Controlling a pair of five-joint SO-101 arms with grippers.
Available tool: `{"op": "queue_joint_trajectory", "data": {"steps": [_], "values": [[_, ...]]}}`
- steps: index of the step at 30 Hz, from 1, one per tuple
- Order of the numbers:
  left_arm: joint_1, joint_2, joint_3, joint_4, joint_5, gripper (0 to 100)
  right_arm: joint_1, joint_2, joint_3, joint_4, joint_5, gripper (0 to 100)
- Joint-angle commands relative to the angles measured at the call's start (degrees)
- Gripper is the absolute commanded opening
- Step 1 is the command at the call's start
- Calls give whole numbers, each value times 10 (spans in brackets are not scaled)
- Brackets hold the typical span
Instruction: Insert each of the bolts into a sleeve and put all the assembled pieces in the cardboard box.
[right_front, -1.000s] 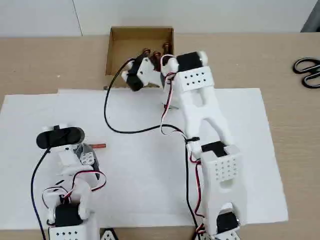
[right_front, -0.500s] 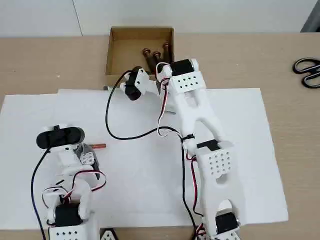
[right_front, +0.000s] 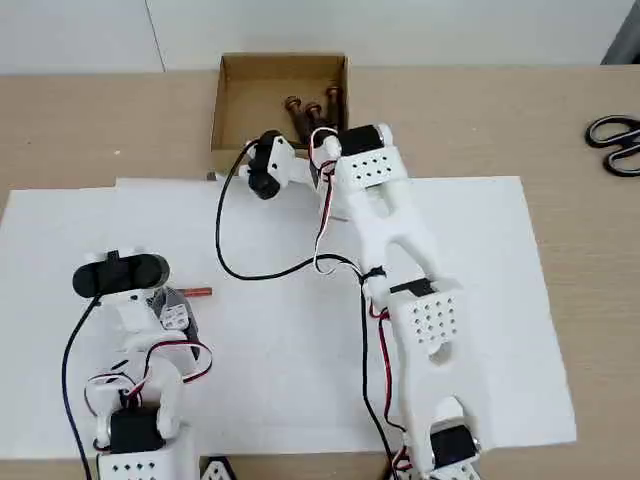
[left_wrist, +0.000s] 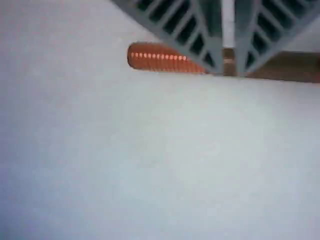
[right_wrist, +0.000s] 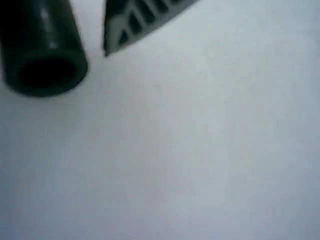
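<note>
1. The wooden table (right_front: 100, 110) has a white paper sheet (right_front: 270, 340) spread across its near half.
2. The right arm (right_front: 420, 300) stretches over the sheet toward the far side.
3. The cardboard box (right_front: 250, 100) sits open on bare wood, touching the sheet's far edge.
4. Scissors (right_front: 618, 148) lie at the table's right edge, well apart from everything else.
5. The right gripper (right_front: 270, 168) hangs at the box's near wall. I cannot tell how far open it is.
6. The left gripper (right_front: 178, 300) is low over the sheet's left part. Its jaws are almost together, with a thin slit between them, and I cannot tell whether they grip anything.
7. 3 assembled pieces (right_front: 312, 110) lie side by side in the box's right part, as the high view shows it.
8. 1 bolt (right_front: 198, 292) lies flat on the paper. It crosses under the left gripper's tips, and its threaded end sticks out.
9. 1 dark sleeve (right_wrist: 45, 55) is held in the right gripper, above the paper.
</note>
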Motion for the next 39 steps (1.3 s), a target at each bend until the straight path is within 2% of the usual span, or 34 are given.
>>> {"op": "queue_joint_trajectory", "data": {"steps": [1, 8, 10, 13, 17, 21, 27, 32, 39], "values": [[-3, -6, -4, -5, 3, 6, 2, 18, 6, -1, 16, 141], [-3, -6, -4, -5, 3, 6, 3, 36, 6, -2, 22, 138], [-3, -6, -4, -5, 3, 6, 3, 36, 6, 0, 22, 103], [-3, -6, -4, -5, 3, 6, 2, 36, 6, 4, 21, 0], [-4, -6, -4, -5, 3, 6, 0, 8, -11, 44, 6, 4], [-4, -6, -4, -5, 3, 6, -2, -31, -45, 61, -50, 4], [-3, -6, -4, -5, 2, 6, 3, -113, -87, 138, -192, 3], [11, -6, -4, -7, -1, 6, 57, -203, -82, 144, -311, 3], [45, -6, -4, -8, -34, 6, 135, -307, 84, 144, -434, 3]]}}
